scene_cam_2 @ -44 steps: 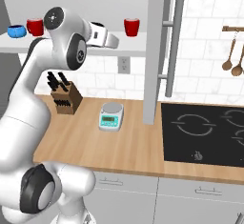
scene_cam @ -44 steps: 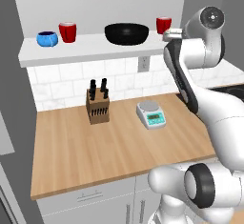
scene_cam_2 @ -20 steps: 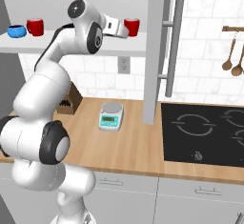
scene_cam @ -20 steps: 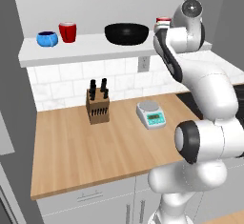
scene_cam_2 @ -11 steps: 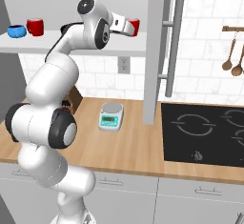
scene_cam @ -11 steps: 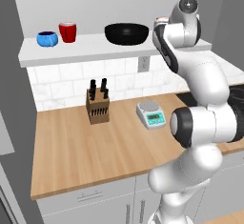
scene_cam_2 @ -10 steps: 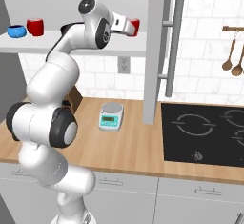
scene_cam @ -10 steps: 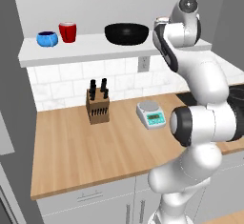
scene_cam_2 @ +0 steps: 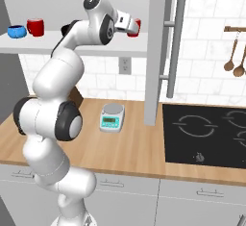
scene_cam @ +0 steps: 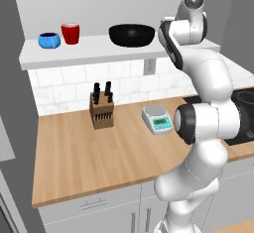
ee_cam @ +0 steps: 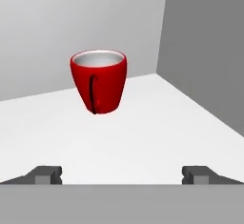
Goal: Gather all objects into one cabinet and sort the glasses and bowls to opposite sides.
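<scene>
While the white arm reaches up to the shelf, its gripper is spread wide and holds nothing. In the hand view, the two dark finger tips sit far apart at the bottom, and a red cup stands upright on the pale shelf board ahead of them, not touching them. This cup is near the dark grey side wall at the right end of the shelf. In the right base view, the same cup peeks out just past the hand. Farther left on the shelf sits the big black bowl. At the left end stand the other red cup and the little blue bowl, close together. Down on the wooden counter are a knife block and a white scale.
</scene>
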